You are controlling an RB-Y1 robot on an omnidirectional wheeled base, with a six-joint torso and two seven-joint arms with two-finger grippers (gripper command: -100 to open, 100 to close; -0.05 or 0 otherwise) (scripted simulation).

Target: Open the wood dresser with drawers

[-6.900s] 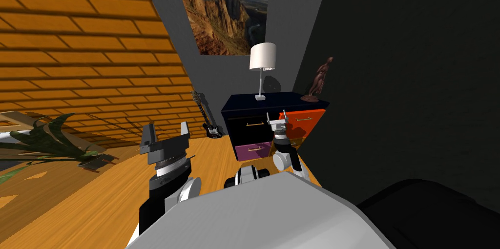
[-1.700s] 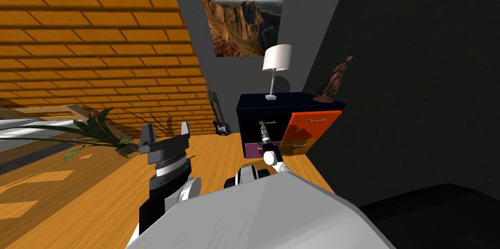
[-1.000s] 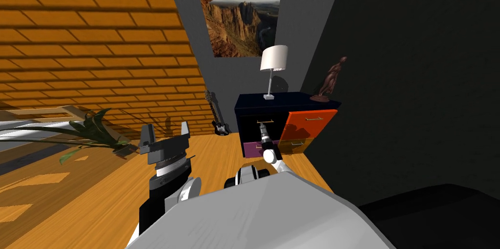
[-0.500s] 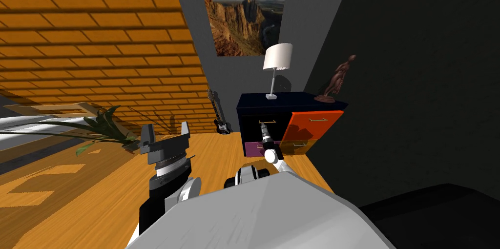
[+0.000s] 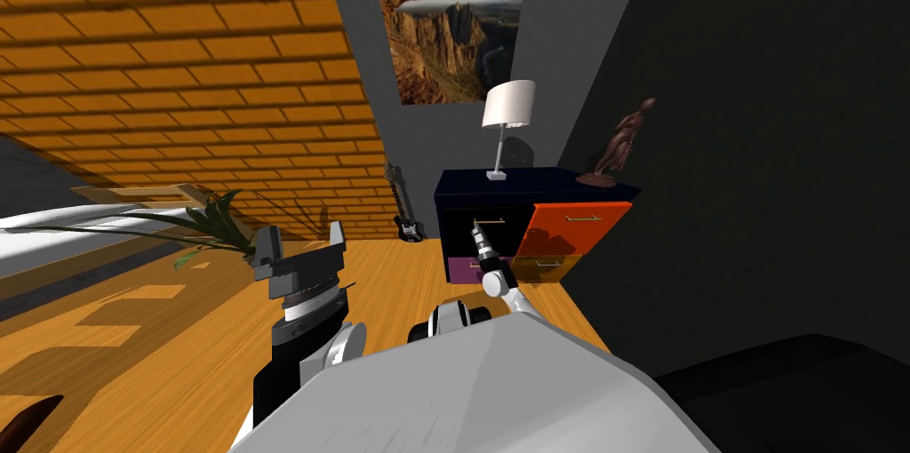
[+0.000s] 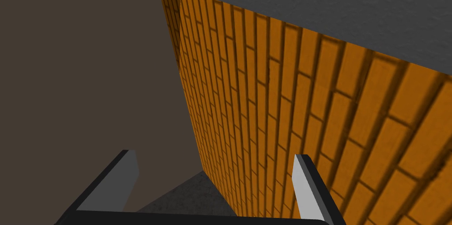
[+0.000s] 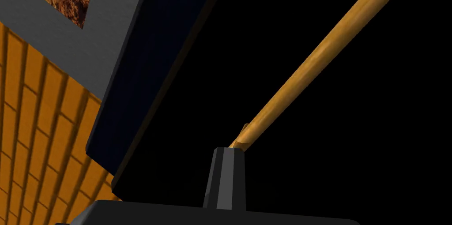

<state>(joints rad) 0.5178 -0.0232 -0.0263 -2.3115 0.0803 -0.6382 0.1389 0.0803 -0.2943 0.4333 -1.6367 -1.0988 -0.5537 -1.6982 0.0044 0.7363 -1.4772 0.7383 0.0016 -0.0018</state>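
Observation:
The dresser [image 5: 533,183] is dark navy and stands against the grey wall. Its drawer fronts are black [image 5: 462,242] and purple [image 5: 464,271] on the left. On the right, the orange drawer [image 5: 573,227] above an amber one juts out a little. My right gripper [image 5: 474,225] is at the black drawer's thin wooden handle [image 5: 491,220]. In the right wrist view the right gripper [image 7: 226,156] is shut, blades pressed together. The end of the handle [image 7: 318,57] lies just past their tips. My left gripper [image 5: 299,248] is raised at my left, open and empty, as in its wrist view [image 6: 216,169].
A white lamp [image 5: 508,106] and a brown figurine [image 5: 622,146] stand on the dresser top. A small black guitar [image 5: 404,212] leans on the wall to its left. A leafy plant [image 5: 209,221] sits by the brick wall. A dark wall runs along the right.
My right arm left the orange drawer and reached the black drawer's handle. Over the last second its fingers closed. My head view has swung a little, shifting the room.

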